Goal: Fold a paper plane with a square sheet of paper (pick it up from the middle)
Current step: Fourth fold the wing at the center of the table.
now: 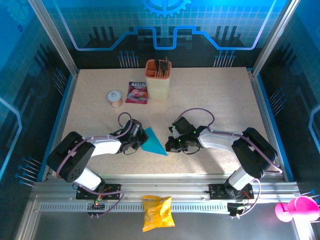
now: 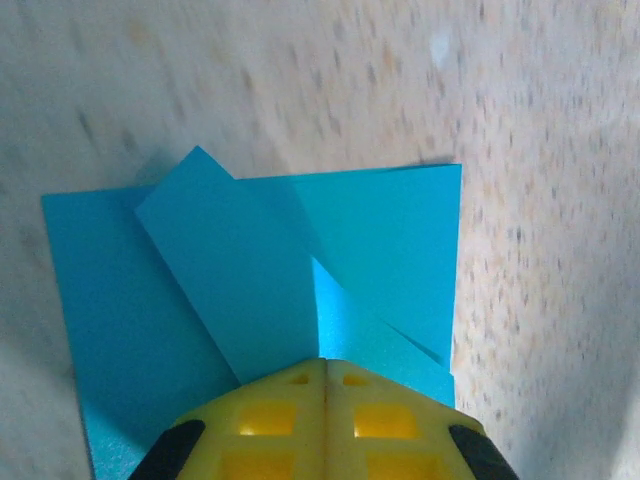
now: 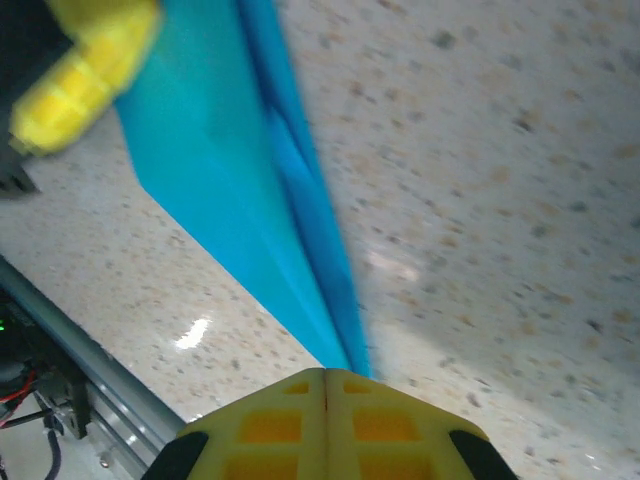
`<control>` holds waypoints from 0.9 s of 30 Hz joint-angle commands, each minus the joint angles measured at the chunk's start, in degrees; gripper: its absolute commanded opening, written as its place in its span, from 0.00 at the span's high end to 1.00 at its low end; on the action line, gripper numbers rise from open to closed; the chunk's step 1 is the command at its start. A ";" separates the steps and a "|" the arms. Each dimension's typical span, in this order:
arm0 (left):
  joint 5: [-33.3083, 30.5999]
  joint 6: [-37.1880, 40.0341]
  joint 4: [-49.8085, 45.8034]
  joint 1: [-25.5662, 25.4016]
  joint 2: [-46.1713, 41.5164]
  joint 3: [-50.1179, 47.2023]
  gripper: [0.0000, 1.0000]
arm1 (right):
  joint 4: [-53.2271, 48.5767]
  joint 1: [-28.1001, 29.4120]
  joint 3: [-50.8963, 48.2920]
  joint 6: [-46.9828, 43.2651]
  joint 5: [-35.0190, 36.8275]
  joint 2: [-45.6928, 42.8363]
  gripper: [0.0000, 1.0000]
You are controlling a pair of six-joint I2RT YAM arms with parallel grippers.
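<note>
The square sheet of paper (image 1: 154, 142) is bright blue and folded into a pointed wedge, low between the two arms near the table's front. In the left wrist view the sheet (image 2: 250, 270) shows overlapping flaps, and a crease runs straight into my left gripper (image 2: 325, 362), whose yellow jaws are shut on the paper's edge. From above, the left gripper (image 1: 141, 139) sits at the wedge's left side. My right gripper (image 3: 325, 372) is shut on the narrow tip of the sheet (image 3: 230, 170). From above, this gripper (image 1: 172, 145) is at the wedge's right point.
At the back of the table stand a beige cup (image 1: 158, 80) with dark utensils, a pink-purple packet (image 1: 137, 92) and a small round roll (image 1: 115, 98). A yellow snack bag (image 1: 157, 212) lies on the front rail, with a pink object (image 1: 295, 209) at the far right.
</note>
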 commanded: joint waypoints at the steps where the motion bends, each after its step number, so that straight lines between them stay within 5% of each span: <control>1: -1.01 -3.22 -3.72 -2.32 -0.82 -1.86 1.00 | -2.55 1.49 2.32 -0.78 0.66 1.50 1.00; 16: -1.91 -1.78 -6.54 -2.47 -1.93 0.65 1.00 | 2.49 3.82 1.07 1.65 -0.06 11.71 1.00; 27: 0.54 3.66 -7.79 8.68 -0.87 3.42 1.00 | -1.18 3.45 -2.84 -1.13 2.18 15.81 1.00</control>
